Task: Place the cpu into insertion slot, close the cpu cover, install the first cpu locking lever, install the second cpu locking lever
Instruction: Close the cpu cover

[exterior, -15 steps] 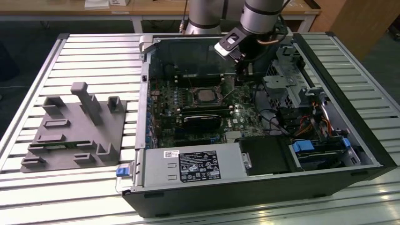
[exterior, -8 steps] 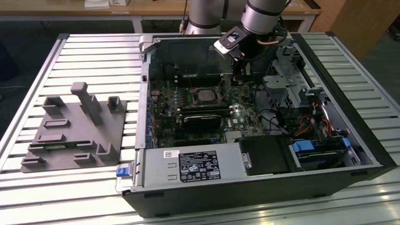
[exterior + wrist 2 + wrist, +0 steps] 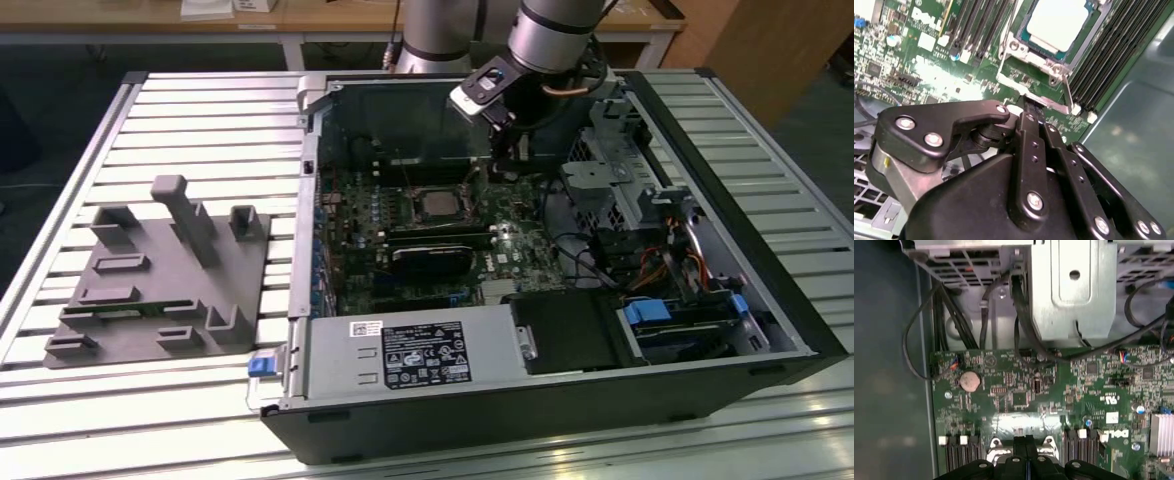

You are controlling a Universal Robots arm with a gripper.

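Observation:
The cpu (image 3: 1059,22), a silver-topped square, lies in the insertion slot on the green motherboard, and it also shows in the exterior view (image 3: 438,203). The silvery cpu cover (image 3: 1016,50) frames it, lying flat over the chip. Below the cover a thin metal locking lever (image 3: 1051,103) runs across the board, and a second rod (image 3: 1067,90) stands beside it. My gripper (image 3: 1029,104) is shut, its black fingertips pressed together at the first lever's bar. It reaches down into the case at the exterior view's right of the socket (image 3: 507,160), and its tips show in the first wrist view (image 3: 1026,442).
Long black memory slots (image 3: 1114,50) flank the socket. A metal drive cage (image 3: 607,185) with cables (image 3: 954,315) stands to the right of the arm. A labelled grey box (image 3: 400,355) fills the case front. A grey fixture block (image 3: 160,280) sits on the slatted table.

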